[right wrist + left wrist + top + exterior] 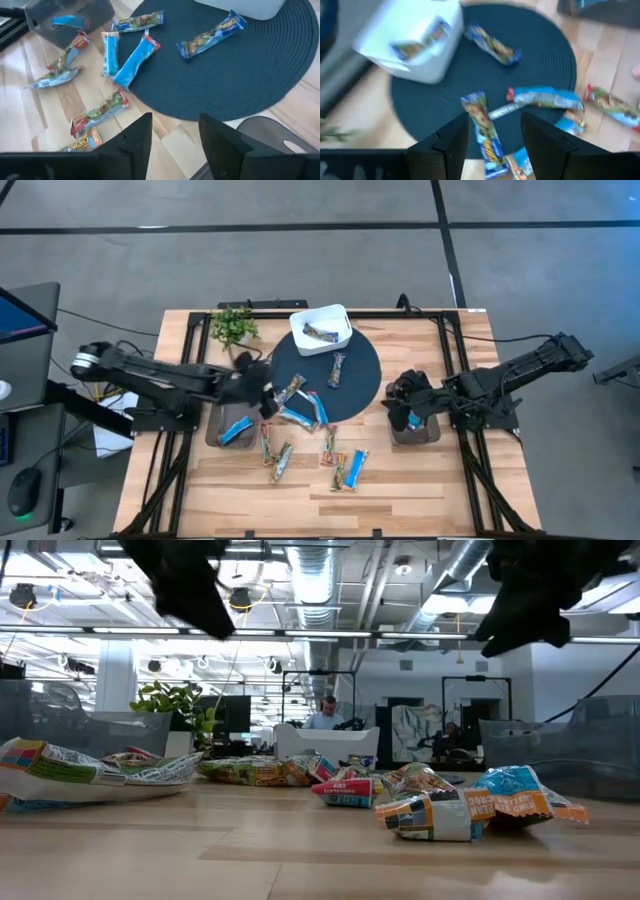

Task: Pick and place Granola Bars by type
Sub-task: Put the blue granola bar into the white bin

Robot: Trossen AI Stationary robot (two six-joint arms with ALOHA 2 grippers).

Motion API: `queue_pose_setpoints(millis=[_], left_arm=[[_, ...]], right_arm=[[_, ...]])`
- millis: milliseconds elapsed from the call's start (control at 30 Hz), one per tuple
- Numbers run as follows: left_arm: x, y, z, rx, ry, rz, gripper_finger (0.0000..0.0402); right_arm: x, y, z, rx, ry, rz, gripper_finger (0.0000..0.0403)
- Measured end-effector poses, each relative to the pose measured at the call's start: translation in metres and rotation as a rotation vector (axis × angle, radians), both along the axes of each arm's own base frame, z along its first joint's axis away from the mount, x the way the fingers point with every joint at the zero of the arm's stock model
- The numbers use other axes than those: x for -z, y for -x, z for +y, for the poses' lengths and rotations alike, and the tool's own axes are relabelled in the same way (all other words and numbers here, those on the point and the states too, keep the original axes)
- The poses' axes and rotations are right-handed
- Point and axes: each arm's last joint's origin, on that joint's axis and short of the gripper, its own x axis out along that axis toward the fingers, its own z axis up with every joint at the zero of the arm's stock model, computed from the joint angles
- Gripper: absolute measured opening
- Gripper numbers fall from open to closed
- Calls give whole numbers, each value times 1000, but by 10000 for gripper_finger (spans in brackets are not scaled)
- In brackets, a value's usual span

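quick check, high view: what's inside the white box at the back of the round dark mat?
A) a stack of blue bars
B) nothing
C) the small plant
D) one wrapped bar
D: the white box at the far edge of the dark mat holds a single wrapped bar; the plant stands apart, off to the box's side on the table.

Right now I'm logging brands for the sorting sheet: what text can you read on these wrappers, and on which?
"Chewy": bar on the round dark mat near the white box, tan and blue.
"Chewy": tan bar on the wood, partly visible.
Print on the blue bars and the crumpled wrappers in the low view: too blurred to read.
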Motion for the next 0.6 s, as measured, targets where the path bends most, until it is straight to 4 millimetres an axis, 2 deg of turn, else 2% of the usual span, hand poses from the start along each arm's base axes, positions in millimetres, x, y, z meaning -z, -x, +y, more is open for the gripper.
queue_pose_setpoints(millis=[200, 367, 600], left_arm=[[43, -31, 30, 51, 199, 156, 174], [74, -45, 45, 73, 292, 245, 174], [97, -54, 52, 48, 301, 292, 174]], right_arm=[[-1, -1, 0, 3, 2, -11, 142], [-1, -1, 0, 7, 4, -19, 138], [-2, -2, 0, 8, -1, -36, 137]])
